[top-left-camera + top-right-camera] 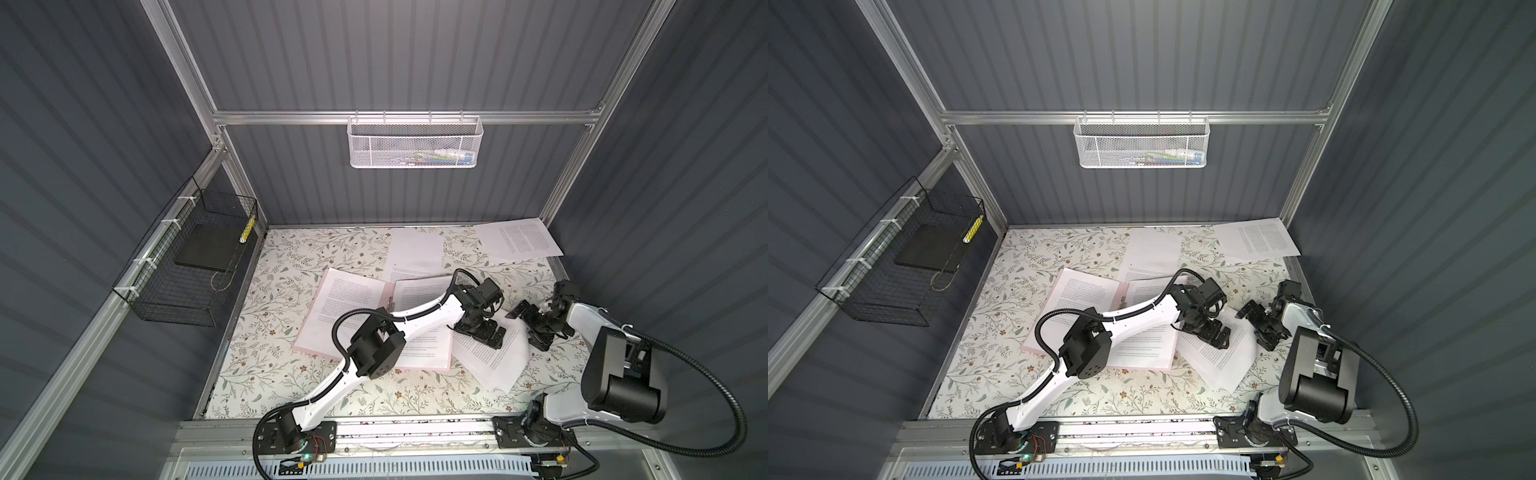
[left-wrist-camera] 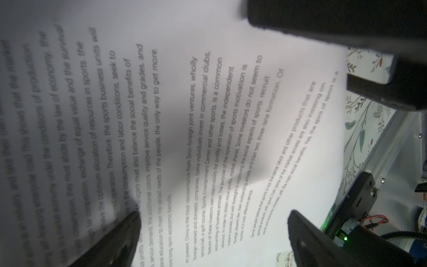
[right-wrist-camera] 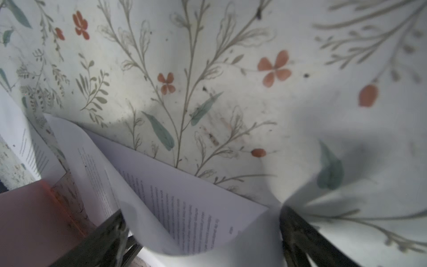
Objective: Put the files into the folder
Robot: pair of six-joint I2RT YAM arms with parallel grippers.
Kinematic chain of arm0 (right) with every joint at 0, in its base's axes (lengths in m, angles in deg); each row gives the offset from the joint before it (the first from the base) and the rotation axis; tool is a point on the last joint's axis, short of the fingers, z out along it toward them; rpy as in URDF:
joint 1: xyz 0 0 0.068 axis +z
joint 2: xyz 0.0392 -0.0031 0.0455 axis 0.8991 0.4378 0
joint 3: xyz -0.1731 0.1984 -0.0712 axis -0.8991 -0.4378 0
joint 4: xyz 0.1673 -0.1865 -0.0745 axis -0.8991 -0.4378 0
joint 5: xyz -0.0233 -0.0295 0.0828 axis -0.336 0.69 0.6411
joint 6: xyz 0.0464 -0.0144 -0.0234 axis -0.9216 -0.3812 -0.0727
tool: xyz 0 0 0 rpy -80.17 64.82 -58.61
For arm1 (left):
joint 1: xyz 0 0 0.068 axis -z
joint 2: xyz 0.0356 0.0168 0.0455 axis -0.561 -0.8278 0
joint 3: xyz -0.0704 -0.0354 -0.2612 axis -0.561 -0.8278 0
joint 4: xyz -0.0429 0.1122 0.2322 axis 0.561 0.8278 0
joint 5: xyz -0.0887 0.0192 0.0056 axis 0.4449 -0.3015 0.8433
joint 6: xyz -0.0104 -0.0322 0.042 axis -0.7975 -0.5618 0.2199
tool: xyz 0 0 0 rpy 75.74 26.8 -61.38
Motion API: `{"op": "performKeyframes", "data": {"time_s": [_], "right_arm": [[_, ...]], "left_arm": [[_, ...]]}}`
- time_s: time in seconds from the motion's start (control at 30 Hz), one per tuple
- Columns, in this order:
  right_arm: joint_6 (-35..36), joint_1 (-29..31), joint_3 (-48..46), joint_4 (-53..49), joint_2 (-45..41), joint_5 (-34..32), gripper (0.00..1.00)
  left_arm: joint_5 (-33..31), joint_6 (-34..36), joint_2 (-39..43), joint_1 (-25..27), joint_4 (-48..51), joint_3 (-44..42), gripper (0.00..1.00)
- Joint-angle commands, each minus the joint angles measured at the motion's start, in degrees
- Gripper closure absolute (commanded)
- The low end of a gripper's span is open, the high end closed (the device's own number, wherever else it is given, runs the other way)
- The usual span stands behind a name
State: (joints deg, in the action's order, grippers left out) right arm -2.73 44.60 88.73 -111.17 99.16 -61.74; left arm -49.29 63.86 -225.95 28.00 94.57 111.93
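The pale pink folder (image 1: 309, 348) (image 1: 1037, 350) lies open in the middle of the table, with printed sheets on both halves (image 1: 351, 305). A loose file (image 1: 494, 361) (image 1: 1219, 365) lies askew just right of it, overlapping its edge. My left gripper (image 1: 482, 334) (image 2: 215, 219) hovers open close over that sheet's text (image 2: 208, 115). Beside it, my right gripper (image 1: 525, 328) (image 3: 201, 222) is open at the sheet's far edge, where a curled paper edge (image 3: 161, 208) rises between its fingers. Two more files lie at the back (image 1: 415, 249) and back right (image 1: 519, 241).
A black wire basket (image 1: 166, 286) on the left wall holds a flat black slab (image 1: 208, 249). A white mesh basket (image 1: 415, 141) hangs on the back wall. The floral table cover (image 1: 266, 365) shows around the folder. The arm bases stand on the front rail (image 1: 415, 432).
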Motion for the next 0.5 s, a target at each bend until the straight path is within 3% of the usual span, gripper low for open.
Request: {"op": "performKeyframes", "data": {"time_s": [0.0, 0.2, 0.47], "right_arm": [[-0.4, 0.6, -4.2, -4.2, -4.0, 8.2, 0.01], [-5.3, 0.6, -8.2, -2.0, -13.2, 17.7, 0.01], [-11.4, 0.2, -11.6, -5.3, -27.5, 19.0, 0.01]], "left_arm": [[0.8, 1.2, -3.2, -0.4, 1.7, 0.6, 0.00], [1.5, 0.8, -3.9, -0.4, 1.5, 0.8, 0.00], [1.3, 1.0, -4.2, -0.4, 2.0, 0.6, 0.00]]}}
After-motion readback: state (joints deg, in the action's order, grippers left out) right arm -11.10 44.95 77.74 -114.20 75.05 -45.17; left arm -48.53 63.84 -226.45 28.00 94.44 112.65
